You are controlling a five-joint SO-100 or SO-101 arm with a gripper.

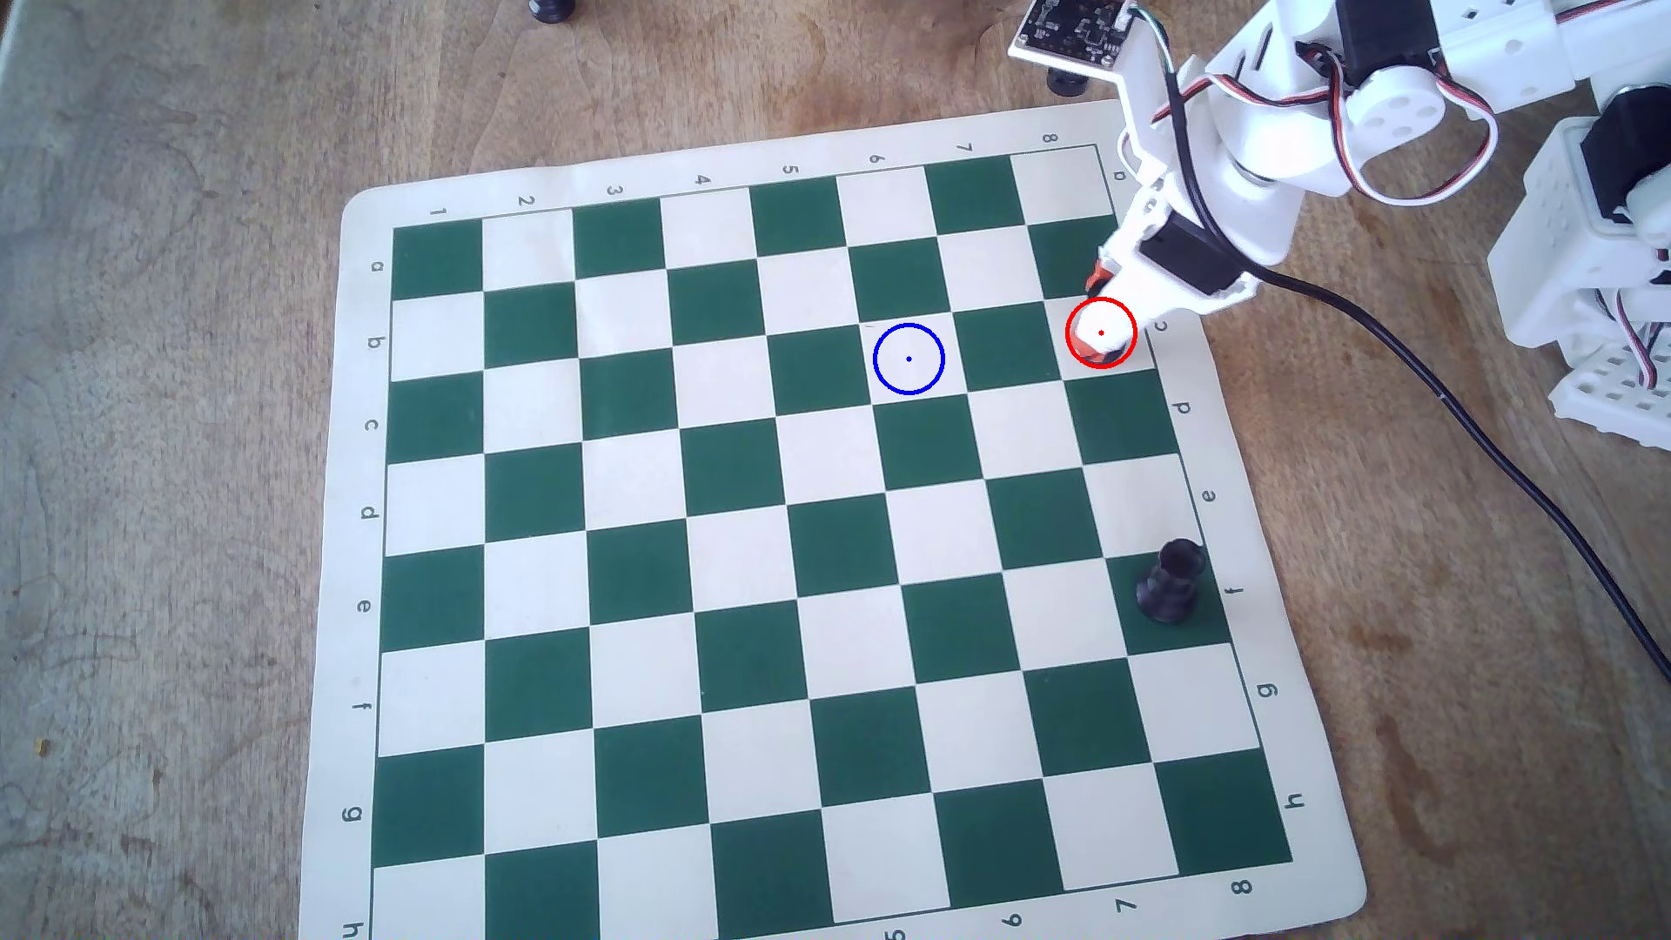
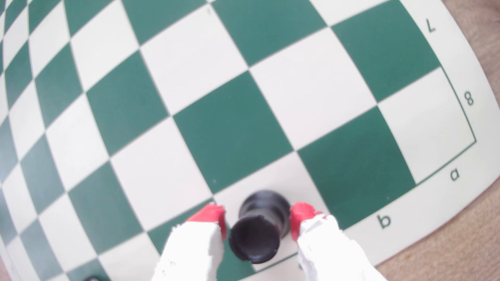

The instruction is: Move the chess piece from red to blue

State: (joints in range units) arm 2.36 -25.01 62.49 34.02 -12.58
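On the wooden table (image 1: pixel 181 361) lies a green-and-white board (image 1: pixel 633 506), its border marked 1–8 and a–h. At its right edge in the overhead view, the white arm (image 1: pixel 1266 154) reaches down to the red ring (image 1: pixel 1069 348). Two squares left sits the blue ring (image 1: pixel 877 372). A twin (image 1: pixel 1171 580) stands by "f". The gripper (image 2: pixel 257 221) is spread, red tips flanking the piece (image 2: pixel 257 235) on a white square near "b"; contact is unclear.

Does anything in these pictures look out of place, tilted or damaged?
Little stands out. The chess piece stands upright between the gripper's red tips on the red circle. A second black piece stands alone near the board's right edge in the overhead view. The board lies flat.
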